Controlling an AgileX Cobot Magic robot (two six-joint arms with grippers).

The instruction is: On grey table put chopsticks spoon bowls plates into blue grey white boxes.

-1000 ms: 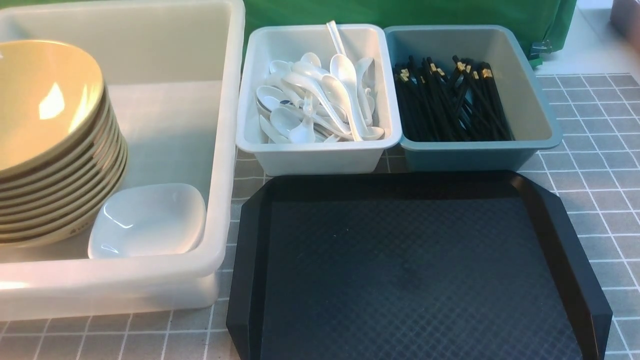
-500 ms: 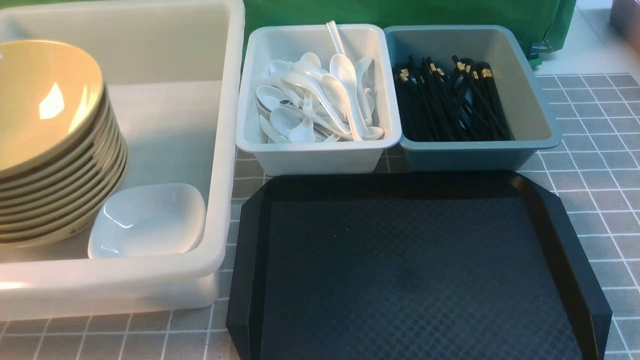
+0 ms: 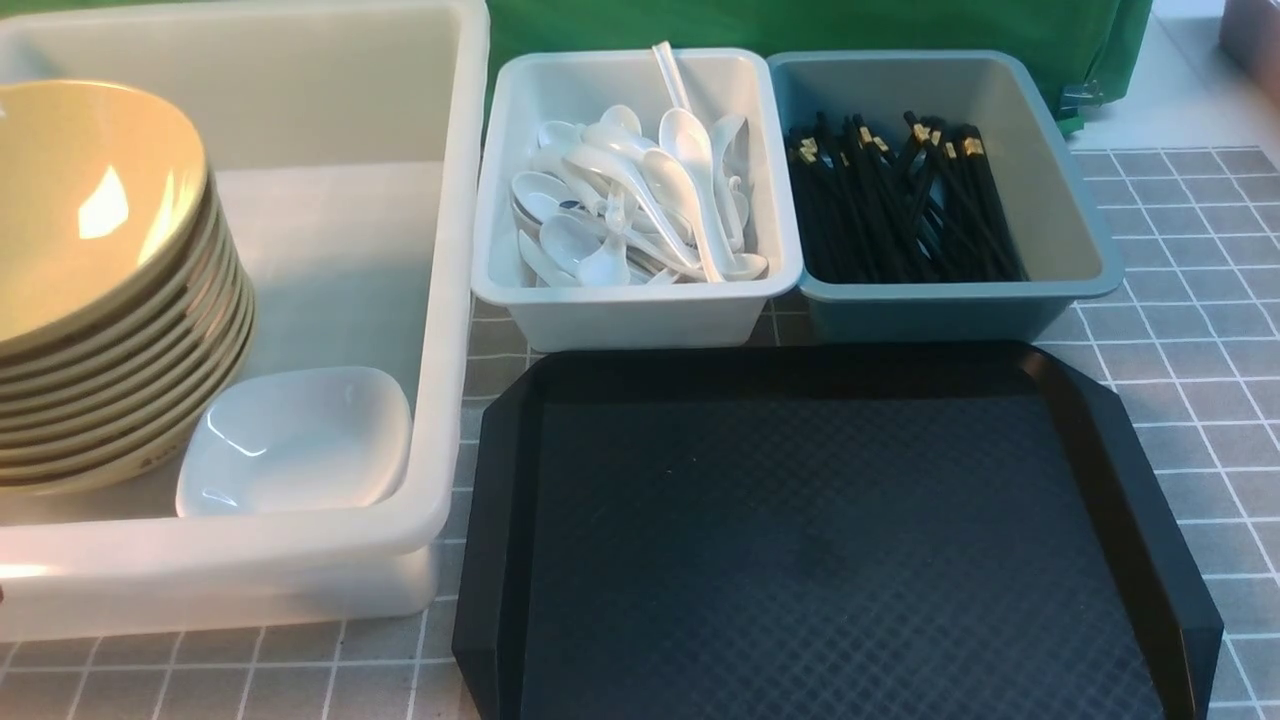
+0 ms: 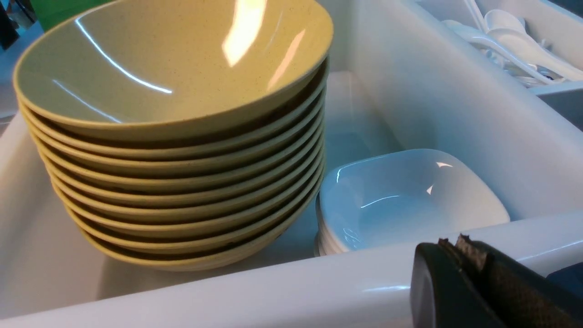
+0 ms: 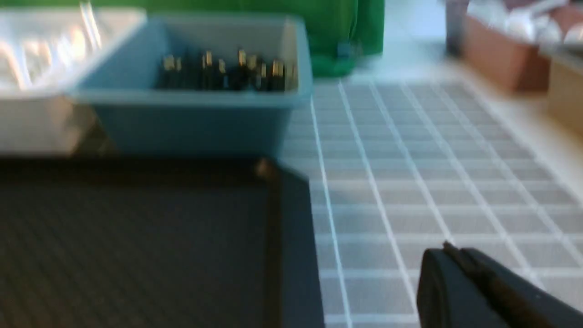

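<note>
A stack of olive-tan bowls [image 3: 95, 290] stands in the big white box [image 3: 455, 300], with small white plates [image 3: 300, 440] stacked beside it. White spoons [image 3: 630, 200] fill the small pale box [image 3: 640, 315]. Black chopsticks [image 3: 900, 200] lie in the blue-grey box [image 3: 960, 315]. Neither gripper shows in the front view. My left gripper [image 4: 453, 243] is shut and empty, just outside the white box's near rim [image 4: 273, 287], close to the plates [image 4: 410, 196] and bowls [image 4: 173, 136]. My right gripper [image 5: 448, 250] is shut and empty over the grey table [image 5: 410, 182], right of the tray.
A black octagonal tray [image 3: 830, 540] lies empty in front of the two small boxes. Green cloth [image 3: 800, 30] hangs behind them. In the right wrist view, brown containers [image 5: 505, 54] stand at the table's far right edge.
Nothing in the front view has moved.
</note>
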